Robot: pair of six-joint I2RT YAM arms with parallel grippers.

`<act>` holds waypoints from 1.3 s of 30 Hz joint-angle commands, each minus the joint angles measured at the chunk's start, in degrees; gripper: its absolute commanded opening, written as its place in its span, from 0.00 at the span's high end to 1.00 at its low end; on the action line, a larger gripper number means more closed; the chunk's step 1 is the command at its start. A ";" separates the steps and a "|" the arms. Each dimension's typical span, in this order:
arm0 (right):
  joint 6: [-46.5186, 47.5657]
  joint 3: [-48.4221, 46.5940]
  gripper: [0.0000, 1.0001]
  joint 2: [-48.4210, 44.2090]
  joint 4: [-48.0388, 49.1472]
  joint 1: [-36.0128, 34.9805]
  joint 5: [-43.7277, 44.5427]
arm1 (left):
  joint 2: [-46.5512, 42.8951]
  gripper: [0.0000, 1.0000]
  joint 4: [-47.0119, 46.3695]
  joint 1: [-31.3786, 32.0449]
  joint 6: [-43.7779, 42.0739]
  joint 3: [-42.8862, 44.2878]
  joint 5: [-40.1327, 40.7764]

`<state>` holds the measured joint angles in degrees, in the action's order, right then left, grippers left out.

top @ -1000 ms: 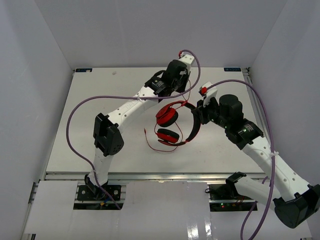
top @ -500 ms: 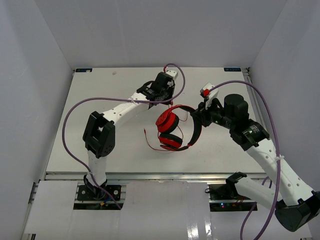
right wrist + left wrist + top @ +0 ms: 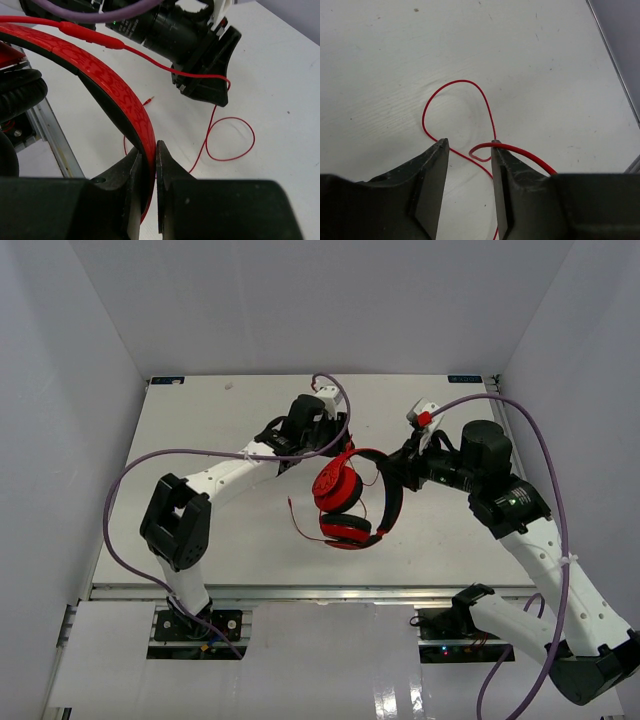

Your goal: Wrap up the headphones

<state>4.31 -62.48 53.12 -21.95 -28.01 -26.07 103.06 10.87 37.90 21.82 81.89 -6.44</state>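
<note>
Top external view hid the fingers of the left gripper [image 3: 338, 440] under its own wrist above the matte white table [image 3: 450, 540]. The red over-ear headphones [image 3: 340, 495] with round glossy earcups and black padding hung tilted over the table's middle. In the right wrist view the earcups were cut off at the left edge. The right gripper [image 3: 150, 150] pinched the curved, pattern-embossed red headband [image 3: 115, 85] between its black fingers. In the left wrist view the left gripper's fingers stood spread, with the thin red cable [image 3: 463, 80] lying over one fingertip [image 3: 496, 146] and looping on the table.
</note>
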 commanded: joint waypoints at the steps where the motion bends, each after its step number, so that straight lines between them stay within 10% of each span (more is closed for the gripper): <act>1: -3.27 -5.39 0.92 -0.52 2.56 1.06 -5.52 | -5.33 0.40 -15.16 -2.18 5.34 -8.65 -11.06; 17: -3.87 -8.71 0.92 0.32 0.86 3.48 -3.29 | -14.98 0.02 -53.11 -5.99 11.85 -36.91 -13.71; 26: -6.65 -11.56 0.92 3.23 0.85 5.65 -4.76 | -17.59 0.02 -82.28 -5.70 9.58 -59.34 -12.07; 39: -10.52 -15.46 0.92 6.81 0.68 10.41 -8.18 | 2.15 0.02 -107.67 4.49 2.78 -53.15 -6.49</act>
<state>-2.44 -73.81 59.96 -23.99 -18.90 -31.19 103.01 -73.77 39.72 29.03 24.30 -16.98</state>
